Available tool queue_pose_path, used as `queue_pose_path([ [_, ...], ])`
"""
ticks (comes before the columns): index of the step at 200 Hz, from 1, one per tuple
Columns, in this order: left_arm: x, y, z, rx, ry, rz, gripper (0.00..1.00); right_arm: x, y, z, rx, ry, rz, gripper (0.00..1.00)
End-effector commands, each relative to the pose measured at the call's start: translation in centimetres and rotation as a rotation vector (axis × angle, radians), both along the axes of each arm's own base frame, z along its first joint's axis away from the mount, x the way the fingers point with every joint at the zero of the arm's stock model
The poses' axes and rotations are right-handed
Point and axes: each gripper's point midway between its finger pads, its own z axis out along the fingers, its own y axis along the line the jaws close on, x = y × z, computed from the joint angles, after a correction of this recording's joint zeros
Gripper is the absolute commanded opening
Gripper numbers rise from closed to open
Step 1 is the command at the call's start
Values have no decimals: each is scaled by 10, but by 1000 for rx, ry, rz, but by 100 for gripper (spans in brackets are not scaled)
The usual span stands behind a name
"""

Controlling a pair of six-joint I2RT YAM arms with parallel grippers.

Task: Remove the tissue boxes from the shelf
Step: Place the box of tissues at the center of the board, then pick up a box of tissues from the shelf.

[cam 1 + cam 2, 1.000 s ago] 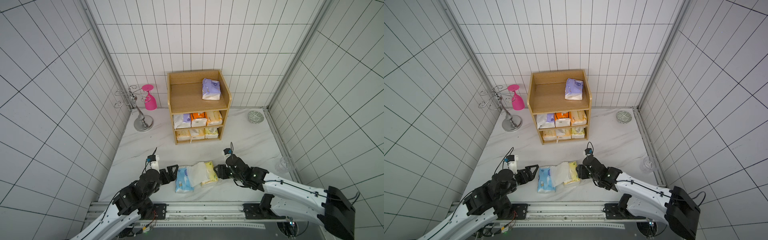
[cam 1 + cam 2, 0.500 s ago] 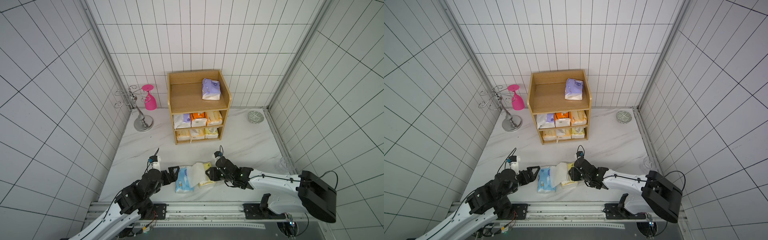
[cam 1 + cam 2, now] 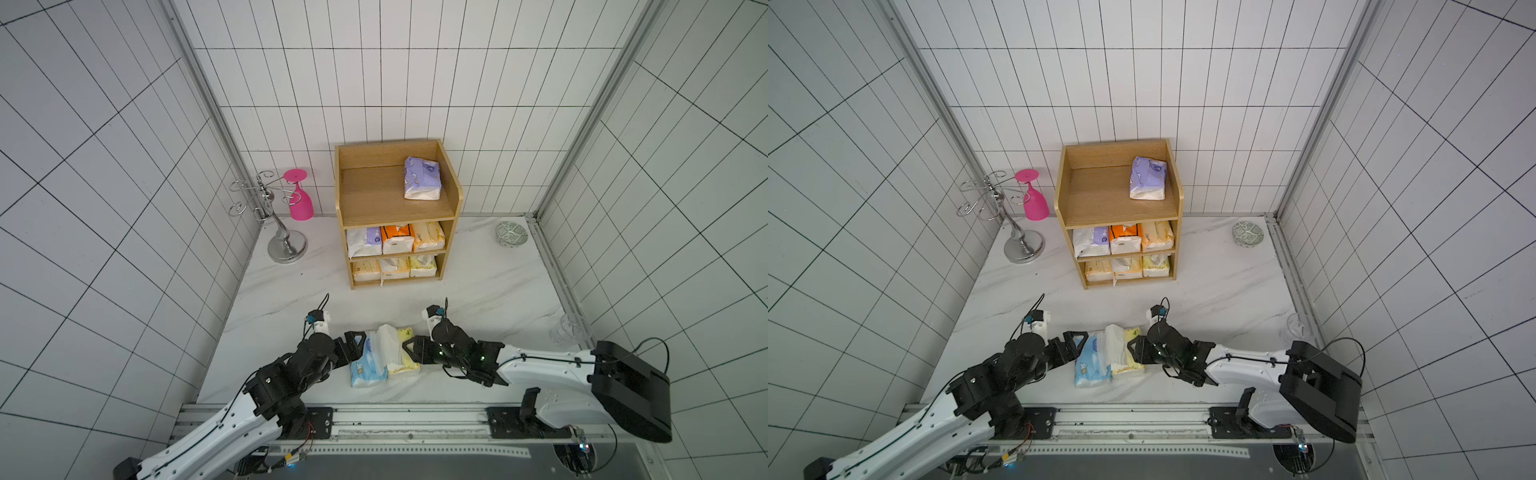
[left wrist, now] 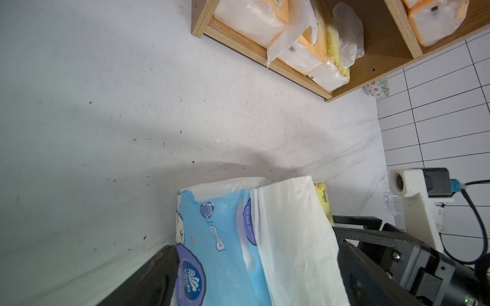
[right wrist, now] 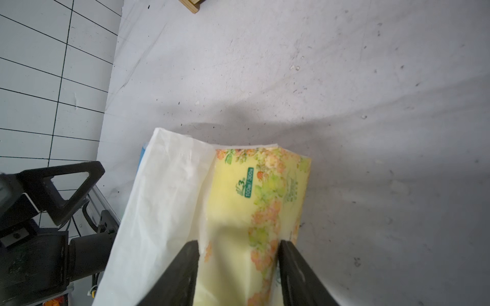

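Since the right fingers (image 5: 297,275) are around the yellow pack (image 5: 233,201) (left fingers (image 4: 148,280): cannot tell), let go gently, flat on the tabletop (image 5: 371,132).

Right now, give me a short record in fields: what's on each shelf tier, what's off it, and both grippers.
top tier: one purple plastic-wrapped tissue pack on the light-wood three-tier shelf
middle tier: three tissue packs
bottom tier: three tissue packs
off shelf: light blue tissue pack and yellow floral tissue pack, side by side on the white marble table
right gripper: jaws half open around the yellow pack
left gripper: jaws open beside the blue pack
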Motion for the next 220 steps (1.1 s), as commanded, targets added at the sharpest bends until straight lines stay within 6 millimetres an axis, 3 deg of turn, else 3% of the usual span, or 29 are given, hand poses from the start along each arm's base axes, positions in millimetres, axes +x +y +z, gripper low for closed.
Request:
queue_pose_path([
  [1, 11, -4, 31, -27, -82, 13, 97, -3, -4, 9, 37, -12, -13, 55],
  [24, 18, -6, 50, -14, -131, 11, 98, 4, -28, 27, -26, -85, -62, 59],
  [38, 24, -7, 68, 2, -193, 3, 98, 13, -50, 51, -67, -160, -115, 62],
  [73, 50, -14, 131, 51, -417, -1, 98, 31, -81, 134, -68, -361, -169, 63],
  [98, 68, -27, 183, 49, -512, -42, 98, 50, -85, 200, -60, -468, -158, 63],
  [136, 106, -38, 247, -30, -572, -75, 98, 88, -63, 286, -62, -582, -112, 63],
  [156, 127, -40, 258, -41, -556, -78, 98, 117, -51, 315, -84, -621, -118, 63],
  [173, 139, -43, 257, -53, -530, -81, 98, 146, -47, 326, -100, -634, -149, 64],
  [220, 152, -50, 243, -52, -482, -99, 98, 209, -40, 357, -53, -648, -227, 66],
])
